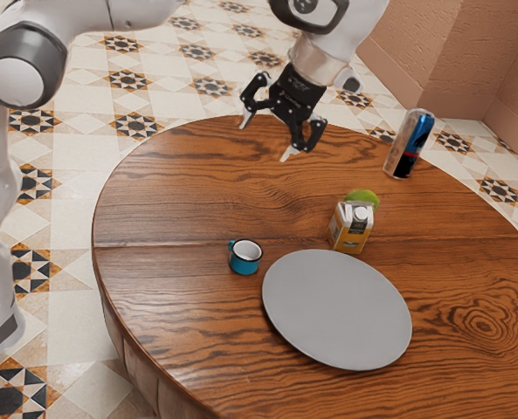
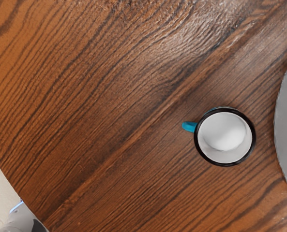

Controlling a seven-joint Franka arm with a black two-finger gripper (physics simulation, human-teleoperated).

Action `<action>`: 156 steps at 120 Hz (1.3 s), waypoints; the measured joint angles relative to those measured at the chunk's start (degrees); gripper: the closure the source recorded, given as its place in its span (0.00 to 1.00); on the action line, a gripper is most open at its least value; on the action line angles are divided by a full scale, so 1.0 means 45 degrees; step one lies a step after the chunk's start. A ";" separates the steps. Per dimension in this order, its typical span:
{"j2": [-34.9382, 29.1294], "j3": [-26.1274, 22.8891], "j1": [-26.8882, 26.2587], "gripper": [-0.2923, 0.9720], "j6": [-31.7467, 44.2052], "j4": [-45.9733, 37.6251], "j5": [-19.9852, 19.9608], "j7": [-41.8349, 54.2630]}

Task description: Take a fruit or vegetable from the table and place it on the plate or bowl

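The claw (image 1: 265,140) hangs wide and empty above the far side of the desk (image 1: 189,201), with nothing between its fingers. Straight below the hand sits a blue mug (image 2: 224,137), with the grey plate (image 1: 337,307) just past it. Neither is what we want to grab.

The prize is the green fruit (image 1: 364,197), tucked close behind a small carton (image 1: 351,227), off toward the exterior view's right of the claw. A can (image 1: 409,144) stands farther back.

Best play, I'd say: cross over high and drop from above onto the fruit, with the fingers turned so neither clips the carton. Then close gently and lift well clear before swinging to the plate.
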 joint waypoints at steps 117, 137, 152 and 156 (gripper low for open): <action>0.3252 -0.0304 0.2761 0.24 0.9229 0.0919 -0.0449 1.0190; 0.3193 -0.0297 0.2707 0.24 1.0424 0.0036 -0.1245 1.1692; 0.3175 -0.0291 0.2705 0.24 1.1227 -0.0543 -0.1766 1.2554; 0.3183 -0.0249 0.2750 0.24 1.1384 -0.0589 -0.1853 1.2753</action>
